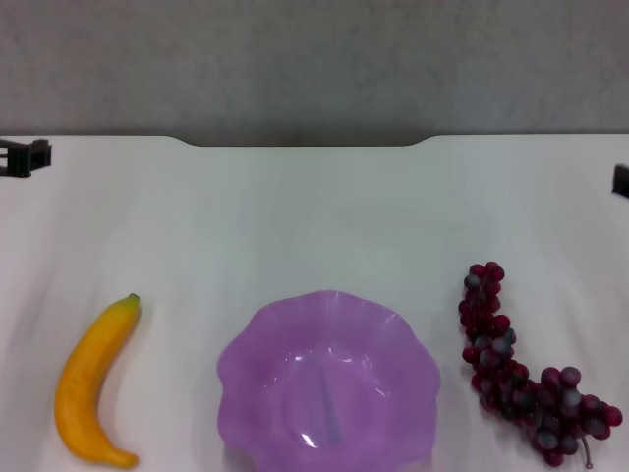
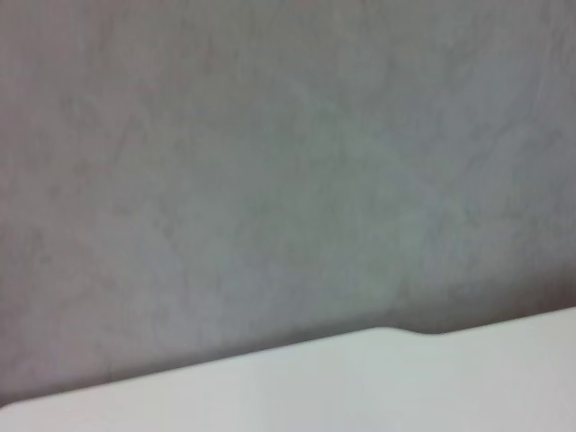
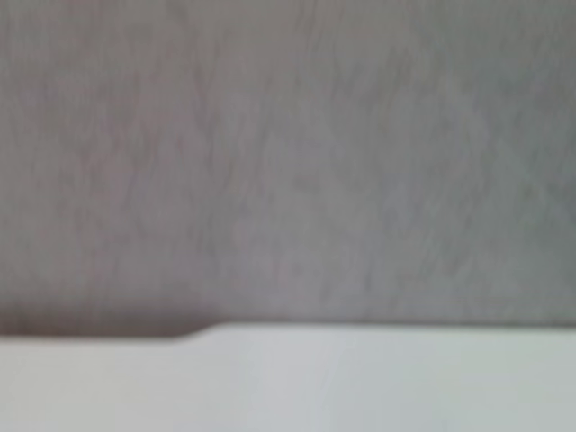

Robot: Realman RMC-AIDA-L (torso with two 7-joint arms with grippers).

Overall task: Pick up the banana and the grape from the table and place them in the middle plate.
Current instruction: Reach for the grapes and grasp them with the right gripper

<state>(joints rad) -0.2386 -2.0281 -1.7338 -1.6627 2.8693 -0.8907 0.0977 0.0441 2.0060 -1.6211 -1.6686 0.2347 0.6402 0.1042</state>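
Note:
In the head view the yellow-orange banana (image 1: 90, 385) lies on the white table (image 1: 314, 226) at the near left, its dark tip pointing away from me. The translucent purple middle plate (image 1: 236, 354) sits at the near centre with nothing in it. To its right lies the grape (image 1: 511, 379), a long dark red bunch. A black part of my left gripper (image 1: 25, 157) shows at the far left edge, well away from the banana. A sliver of my right gripper (image 1: 621, 180) shows at the far right edge, well beyond the grape.
The table's far edge has a shallow notch (image 1: 305, 144), with a grey surface behind it. Both wrist views show only the white table (image 2: 360, 387) (image 3: 360, 378) edge and that grey background.

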